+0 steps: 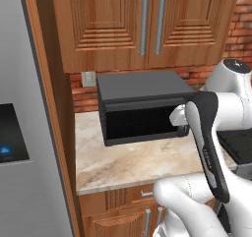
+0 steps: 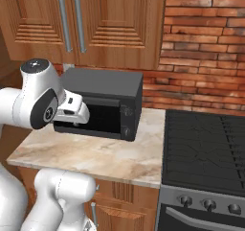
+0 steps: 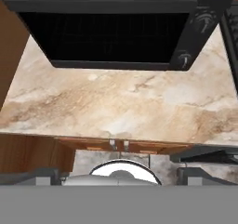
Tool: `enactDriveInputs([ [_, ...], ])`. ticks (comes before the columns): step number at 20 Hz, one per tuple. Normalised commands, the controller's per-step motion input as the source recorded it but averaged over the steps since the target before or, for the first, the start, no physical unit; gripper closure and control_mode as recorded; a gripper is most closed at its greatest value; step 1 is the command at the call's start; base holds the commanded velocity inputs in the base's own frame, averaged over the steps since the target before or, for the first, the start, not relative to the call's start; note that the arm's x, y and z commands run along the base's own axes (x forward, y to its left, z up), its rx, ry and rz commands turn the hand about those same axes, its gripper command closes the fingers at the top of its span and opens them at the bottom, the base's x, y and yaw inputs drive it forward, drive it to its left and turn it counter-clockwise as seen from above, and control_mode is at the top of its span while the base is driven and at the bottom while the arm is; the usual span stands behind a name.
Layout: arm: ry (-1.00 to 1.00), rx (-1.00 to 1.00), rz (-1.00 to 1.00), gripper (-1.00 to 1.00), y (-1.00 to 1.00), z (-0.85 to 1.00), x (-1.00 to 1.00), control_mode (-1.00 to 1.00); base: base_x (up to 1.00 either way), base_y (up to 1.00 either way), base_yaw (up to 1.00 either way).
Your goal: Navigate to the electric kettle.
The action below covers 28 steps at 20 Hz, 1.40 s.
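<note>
The electric kettle is out of view. My gripper (image 1: 183, 129) hangs short of the marble counter (image 1: 128, 164), in front of a black toaster oven, and points down. From the right base view the gripper (image 2: 76, 121) sits before the toaster oven's (image 2: 103, 103) dark door. In the hand view the two fingertips (image 3: 35, 176) stand far apart at the bottom corners, so the gripper (image 3: 118, 177) is open with nothing between them. Below it lie the floor and my base.
A grey fridge (image 1: 19, 133) with a wooden side panel bounds the counter on the left. A black stove (image 2: 206, 144) adjoins it on the right. Wooden upper cabinets (image 2: 95, 24) hang above the toaster oven, and a brick wall (image 2: 201, 43) runs behind.
</note>
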Motion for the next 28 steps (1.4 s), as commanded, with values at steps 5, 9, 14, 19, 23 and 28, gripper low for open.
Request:
enactDriveInputs([
  [5,0.00,0.00,0.00,-1.00,0.00,0.00,0.00,1.00,-0.94,-0.08,-0.14],
  [9,0.00,0.00,0.00,-1.00,0.00,0.00,0.00,1.00,-0.83,-0.35,-0.45],
  [14,0.00,0.00,0.00,-1.00,0.00,0.00,0.00,1.00,-0.08,-0.21,-0.70],
  [19,0.00,0.00,0.00,-1.00,0.00,0.00,0.00,1.00,0.12,-0.18,-0.77],
  [23,0.00,0.00,0.00,-1.00,0.00,0.00,0.00,1.00,0.25,-0.29,-0.77],
  [28,0.00,0.00,0.00,-1.00,0.00,0.00,0.00,1.00,0.27,-0.37,-0.74],
])
